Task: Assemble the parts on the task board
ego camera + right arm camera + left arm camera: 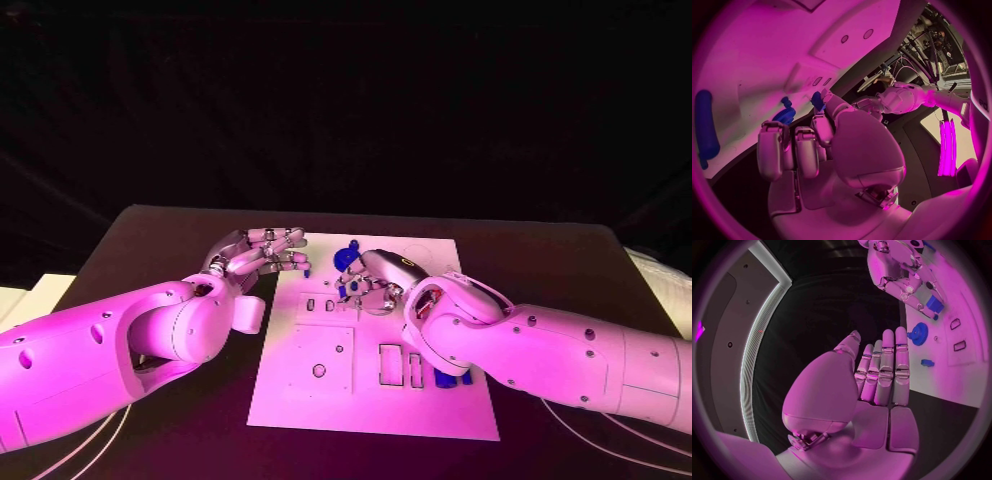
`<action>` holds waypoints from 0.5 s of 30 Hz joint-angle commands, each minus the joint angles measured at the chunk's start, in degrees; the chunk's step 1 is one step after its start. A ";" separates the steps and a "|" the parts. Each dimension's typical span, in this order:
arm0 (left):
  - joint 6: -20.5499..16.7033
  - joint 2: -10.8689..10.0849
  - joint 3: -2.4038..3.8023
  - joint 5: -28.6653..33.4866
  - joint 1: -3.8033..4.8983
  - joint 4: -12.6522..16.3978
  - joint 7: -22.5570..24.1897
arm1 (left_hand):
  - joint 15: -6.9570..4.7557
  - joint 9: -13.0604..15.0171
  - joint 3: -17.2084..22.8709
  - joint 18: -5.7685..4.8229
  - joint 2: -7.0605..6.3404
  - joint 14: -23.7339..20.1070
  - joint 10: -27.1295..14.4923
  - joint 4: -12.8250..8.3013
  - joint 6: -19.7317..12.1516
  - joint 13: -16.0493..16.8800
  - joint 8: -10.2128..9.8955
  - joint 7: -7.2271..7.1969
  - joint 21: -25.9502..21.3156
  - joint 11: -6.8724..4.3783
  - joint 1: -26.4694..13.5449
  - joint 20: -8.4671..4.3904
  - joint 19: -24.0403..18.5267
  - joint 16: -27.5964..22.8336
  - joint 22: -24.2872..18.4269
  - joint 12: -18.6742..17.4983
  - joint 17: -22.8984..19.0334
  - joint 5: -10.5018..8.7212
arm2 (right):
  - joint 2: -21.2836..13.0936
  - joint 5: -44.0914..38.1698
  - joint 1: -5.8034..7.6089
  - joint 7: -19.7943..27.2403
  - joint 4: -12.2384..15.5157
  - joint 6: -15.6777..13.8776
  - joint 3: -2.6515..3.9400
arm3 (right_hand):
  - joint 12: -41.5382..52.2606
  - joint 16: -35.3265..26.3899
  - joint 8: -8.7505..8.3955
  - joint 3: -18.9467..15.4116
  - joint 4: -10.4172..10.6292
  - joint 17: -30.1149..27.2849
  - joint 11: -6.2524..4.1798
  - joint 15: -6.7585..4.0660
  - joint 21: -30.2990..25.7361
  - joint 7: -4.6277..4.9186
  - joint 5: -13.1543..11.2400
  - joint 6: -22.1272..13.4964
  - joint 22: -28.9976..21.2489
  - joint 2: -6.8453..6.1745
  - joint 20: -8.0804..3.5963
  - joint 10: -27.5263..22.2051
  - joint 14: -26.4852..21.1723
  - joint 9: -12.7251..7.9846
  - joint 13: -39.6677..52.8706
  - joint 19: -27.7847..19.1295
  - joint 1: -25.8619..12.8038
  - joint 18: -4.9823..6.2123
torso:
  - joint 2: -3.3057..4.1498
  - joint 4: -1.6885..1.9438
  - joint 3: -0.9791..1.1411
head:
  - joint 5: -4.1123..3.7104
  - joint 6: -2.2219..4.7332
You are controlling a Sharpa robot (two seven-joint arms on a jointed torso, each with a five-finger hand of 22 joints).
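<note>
Blue part (817, 100), seemingly in right hand (378, 280)

Task board (325, 385) mid-table, left hand (260, 251) at its far-left corner, right hand (378, 279) over it (parts (441, 378) nearer)

Head camera looking down at task board (368, 380), wrist fisheyes behind each robot hand, sharing board

Magenta light floods everything; the surroundings are dark and both wrist views bend.
</note>
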 commanded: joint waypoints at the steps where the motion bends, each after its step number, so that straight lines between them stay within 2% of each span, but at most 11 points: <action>1: 0.36 0.09 0.03 0.47 0.03 0.22 0.91 | 0.15 0.08 -0.16 0.72 -0.12 -0.42 0.11 -0.16 0.00 -0.07 -0.13 0.22 0.39 0.26 -0.17 0.13 -0.37 -0.23 0.09 -0.35 0.05 -0.27 | 0.69 -2.97 -0.22 -2.01 -0.50 0.96 -0.05 | 0.03 -0.33 0.37 0.35 -0.09 10.90 -0.28 -0.39 -0.31 -0.63 0.12 1.03 -0.07 -0.01 -0.21 0.02 5.04 0.80 -3.55 -0.25 -0.27 -0.64 | 0.02 -0.01 0.00 | 0.12 -0.17; 5: 0.41 0.14 0.03 0.47 0.03 0.29 0.85 | 0.15 0.08 -0.16 0.72 -0.12 -0.42 0.11 -0.16 0.00 -0.07 -0.13 0.22 0.39 0.26 -0.17 0.13 -0.37 -0.23 0.09 -0.35 0.05 -0.27 | 1.54 -3.07 -0.53 -2.42 -1.14 2.09 -0.14 | 0.07 -0.37 0.36 0.36 -0.11 10.83 -0.28 -0.39 -0.36 -0.62 0.09 1.03 -0.17 -0.06 -0.21 0.05 5.02 0.80 -3.50 -0.31 -0.33 -0.62 | 0.02 -0.08 0.10 | 0.32 -0.37; 15: 0.44 0.11 0.03 0.47 0.04 0.47 0.69 | 0.15 0.08 -0.16 0.72 -0.12 -0.42 0.11 -0.16 0.00 -0.07 -0.13 0.22 0.39 0.26 -0.17 0.13 -0.37 -0.23 0.09 -0.35 0.05 -0.27 | 2.32 -3.66 -1.38 -3.67 -1.84 4.57 -0.21 | -0.28 -0.51 0.22 0.44 -0.05 10.59 -0.20 -0.34 -0.59 -0.54 -0.38 0.94 -0.57 -0.22 -0.18 -0.12 4.97 0.77 -3.71 -0.52 -0.92 -0.54 | 0.01 -0.11 0.10 | 0.46 -0.77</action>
